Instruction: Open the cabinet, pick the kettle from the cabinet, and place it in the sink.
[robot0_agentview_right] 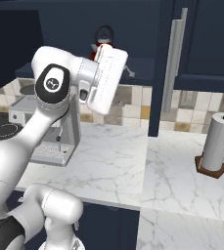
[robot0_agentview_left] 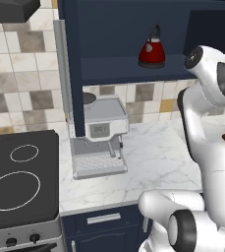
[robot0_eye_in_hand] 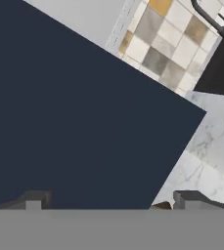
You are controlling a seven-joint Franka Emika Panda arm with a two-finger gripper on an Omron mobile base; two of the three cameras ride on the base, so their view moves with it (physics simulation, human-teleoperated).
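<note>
1. Left base view: we see the kettle (robot0_agentview_left: 152, 51) upright on the shelf of the open cabinet (robot0_agentview_left: 109, 44), above the coffee machine (robot0_agentview_left: 100, 135).
2. We judge it rigid, light and smooth-sided, likely slippery; its arched top handle looks the safest hold.
3. In the hand view our gripper (robot0_eye_in_hand: 108, 202) faces a navy panel, jaws spread wide, holding nothing.
</note>
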